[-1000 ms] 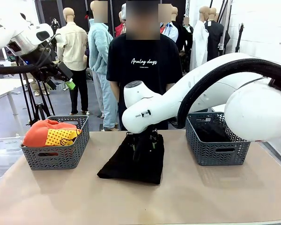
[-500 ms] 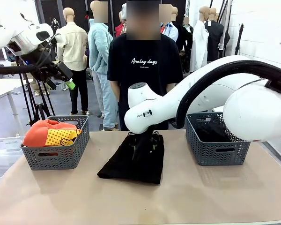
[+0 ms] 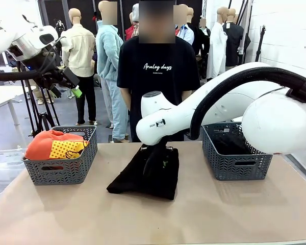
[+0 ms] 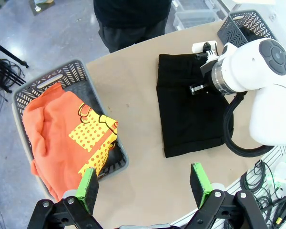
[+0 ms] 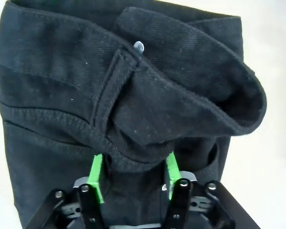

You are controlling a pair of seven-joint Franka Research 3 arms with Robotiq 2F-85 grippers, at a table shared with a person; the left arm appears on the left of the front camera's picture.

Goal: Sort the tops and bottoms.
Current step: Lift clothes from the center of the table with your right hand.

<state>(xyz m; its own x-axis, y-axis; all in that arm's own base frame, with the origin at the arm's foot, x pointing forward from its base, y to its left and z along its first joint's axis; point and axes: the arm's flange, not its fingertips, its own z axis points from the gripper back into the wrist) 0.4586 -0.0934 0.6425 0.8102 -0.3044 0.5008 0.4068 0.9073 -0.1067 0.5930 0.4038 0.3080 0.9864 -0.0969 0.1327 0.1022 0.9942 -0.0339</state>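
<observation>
Black bottoms (image 3: pixel 145 176) lie at table (image 3: pixel 204 214) centre, right gripper (image 5: pixel 132 179) pinching a raised fold. Orange top (image 3: pixel 53 144) sits in the nine-o'clock basket (image 3: pixel 66 171). Left gripper (image 4: pixel 145 183) hangs released.

Black bottoms (image 5: pixel 133 95): coarse twill cloth, matt, stitched seams and belt loop; 1 small shiny button (image 5: pixel 138 46), looks metal. Orange top (image 4: pixel 57 129): soft cloth, matt, with a flat yellow black-dotted print. 2 baskets, left basket (image 3: pixel 61 171) and right basket (image 3: pixel 234 166): grey moulded plastic, perforated walls, dull sheen. Table (image 3: pixel 153 219): beige, smooth, matt. Right arm (image 3: pixel 234 102): glossy white shell. Right gripper (image 5: pixel 132 179): matt black body, green rubbery pads
</observation>
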